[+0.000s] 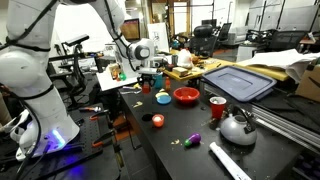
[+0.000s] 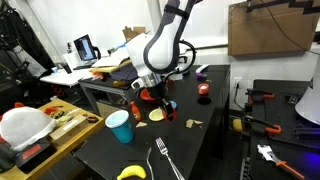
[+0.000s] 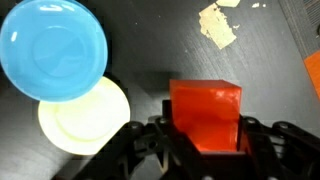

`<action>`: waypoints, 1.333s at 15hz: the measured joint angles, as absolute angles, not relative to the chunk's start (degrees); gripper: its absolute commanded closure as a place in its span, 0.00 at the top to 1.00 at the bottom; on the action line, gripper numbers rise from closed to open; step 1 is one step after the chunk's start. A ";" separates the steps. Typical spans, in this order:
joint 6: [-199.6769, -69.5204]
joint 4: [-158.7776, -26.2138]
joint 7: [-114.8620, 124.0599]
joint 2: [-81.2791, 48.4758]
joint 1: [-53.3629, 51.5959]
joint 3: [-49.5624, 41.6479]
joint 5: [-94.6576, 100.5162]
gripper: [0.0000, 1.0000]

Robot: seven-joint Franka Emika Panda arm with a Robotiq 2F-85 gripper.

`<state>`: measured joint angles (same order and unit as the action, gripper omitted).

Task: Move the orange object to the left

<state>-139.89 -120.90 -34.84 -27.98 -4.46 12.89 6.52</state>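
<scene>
The gripper (image 3: 205, 135) was clenched on the orange object (image 3: 205, 108), held between its fingers over the dark table (image 3: 150, 40) (a blue dish (image 3: 52, 48) and pale yellow plate (image 3: 85, 120) lay near).

Block (image 3: 205, 112) sits within the gripper (image 3: 205, 142); from it, plate (image 3: 85, 120) at nine o'clock, bowl (image 3: 52, 48) at ten, paper scrap (image 3: 218, 28) at twelve
</scene>
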 measured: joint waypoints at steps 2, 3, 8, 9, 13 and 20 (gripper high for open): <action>-140.00 -120.46 -36.95 -30.43 -4.38 12.89 6.54 0.54; -140.01 -120.16 -37.80 -31.58 -4.37 12.89 6.55 0.76; -140.01 -118.21 -40.95 -35.02 -4.38 12.96 6.83 1.00; -140.01 -117.95 -41.41 -35.08 -4.39 12.96 6.86 1.00; -140.01 -117.46 -41.56 -34.37 -4.39 12.99 7.43 1.00; -139.76 -118.19 -41.56 -28.49 -2.62 13.10 5.57 1.00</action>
<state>-139.76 -118.19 -41.56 -28.49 -2.62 13.10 5.57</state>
